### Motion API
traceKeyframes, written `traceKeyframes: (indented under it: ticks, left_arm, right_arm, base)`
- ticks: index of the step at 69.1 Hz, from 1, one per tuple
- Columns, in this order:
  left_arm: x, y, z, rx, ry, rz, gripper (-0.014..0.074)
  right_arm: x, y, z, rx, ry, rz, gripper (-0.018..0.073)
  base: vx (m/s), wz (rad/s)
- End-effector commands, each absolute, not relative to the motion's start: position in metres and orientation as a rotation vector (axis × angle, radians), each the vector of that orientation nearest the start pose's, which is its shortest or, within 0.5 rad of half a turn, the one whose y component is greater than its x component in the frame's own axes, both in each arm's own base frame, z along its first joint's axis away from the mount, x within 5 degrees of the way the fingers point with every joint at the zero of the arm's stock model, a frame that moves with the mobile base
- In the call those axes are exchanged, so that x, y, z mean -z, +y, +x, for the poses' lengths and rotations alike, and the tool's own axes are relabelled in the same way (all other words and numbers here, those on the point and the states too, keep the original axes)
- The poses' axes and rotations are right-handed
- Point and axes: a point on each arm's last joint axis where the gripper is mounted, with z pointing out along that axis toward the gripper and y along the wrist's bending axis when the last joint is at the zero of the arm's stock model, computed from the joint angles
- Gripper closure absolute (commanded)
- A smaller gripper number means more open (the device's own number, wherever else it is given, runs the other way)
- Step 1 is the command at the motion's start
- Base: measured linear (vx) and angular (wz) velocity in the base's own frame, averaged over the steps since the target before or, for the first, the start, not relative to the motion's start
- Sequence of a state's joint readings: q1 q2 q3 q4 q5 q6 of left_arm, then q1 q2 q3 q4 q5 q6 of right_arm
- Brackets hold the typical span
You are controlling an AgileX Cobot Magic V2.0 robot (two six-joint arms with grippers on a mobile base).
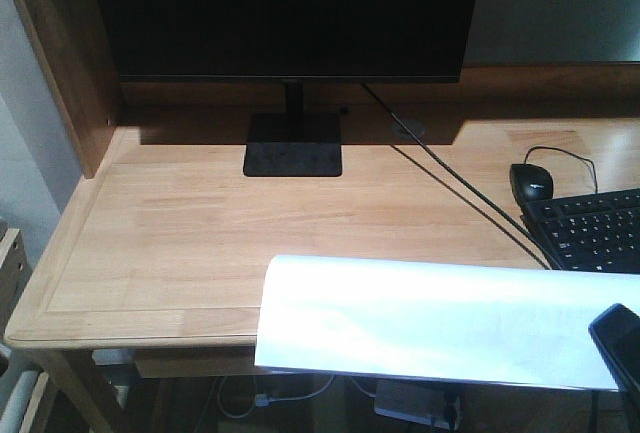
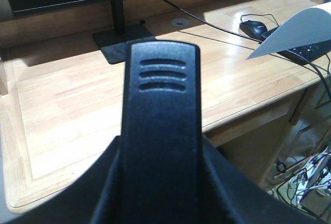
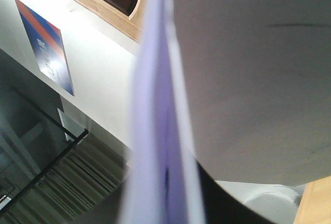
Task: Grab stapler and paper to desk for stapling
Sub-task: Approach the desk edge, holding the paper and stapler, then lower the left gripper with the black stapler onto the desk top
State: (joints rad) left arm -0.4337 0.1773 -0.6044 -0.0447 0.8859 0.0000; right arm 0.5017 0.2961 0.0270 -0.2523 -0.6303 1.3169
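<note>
Paper [image 1: 430,318] hangs pinched in right gripper [image 1: 622,348]; stapler [image 2: 161,105] sits clamped in left gripper [image 2: 163,182]. Lower both level onto desk [image 1: 180,233] ahead of grippers, clear of keyboard [image 1: 590,228].

Light oak desk [image 1: 180,243], raised trim along left and front edges. Black monitor [image 1: 290,13] at the back, screen dark, on a flat square stand base [image 1: 293,148]. Black cable [image 1: 450,188] runs diagonally from the monitor toward the right front. Black mouse [image 1: 531,182] just behind a black keyboard [image 1: 590,231], right side. White paper [image 1: 430,318] held aloft across the front edge, bowed. Right gripper [image 1: 620,345], dark, at its right end; grip itself hidden.
</note>
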Motion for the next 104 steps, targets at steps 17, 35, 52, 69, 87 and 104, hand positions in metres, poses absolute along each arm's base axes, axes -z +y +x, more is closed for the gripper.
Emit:
traceKeyframes:
  ticks: [17,35,52,69,87,104]
  left_arm:
    - [-0.338,-0.013,0.020,0.373,1.789,0.381,0.0603]
    - [-0.331,-0.014,0.024,0.357,1.797,0.384,0.0603]
    - [-0.337,-0.019,0.028,0.452,1.690,0.336,0.0603]
    - [-0.345,-0.033,0.065,0.385,1.672,0.340,0.0603]
    - [-0.328,-0.068,0.142,0.350,1.870,0.369,0.0603]
    - [-0.330,-0.103,0.217,0.287,2.029,0.460,0.0603]
  right_arm:
    - [-0.242,0.047,0.056,-1.505,1.254,0.228,0.0564]
    - [-0.242,0.047,0.056,-1.505,1.254,0.228,0.0564]
    - [-0.242,0.047,0.056,-1.505,1.254,0.228,0.0564]
    - [-0.242,0.047,0.056,-1.505,1.254,0.228,0.0564]
    - [-0.242,0.047,0.056,-1.505,1.254,0.228,0.0564]
    - [-0.242,0.047,0.056,-1.505,1.254,0.228,0.0564]
  base:
    - [0.00,0.00]
    - [0.00,0.00]
    - [0.00,0.00]
    - [0.00,0.00]
    - [0.00,0.00]
    - [0.00,0.00]
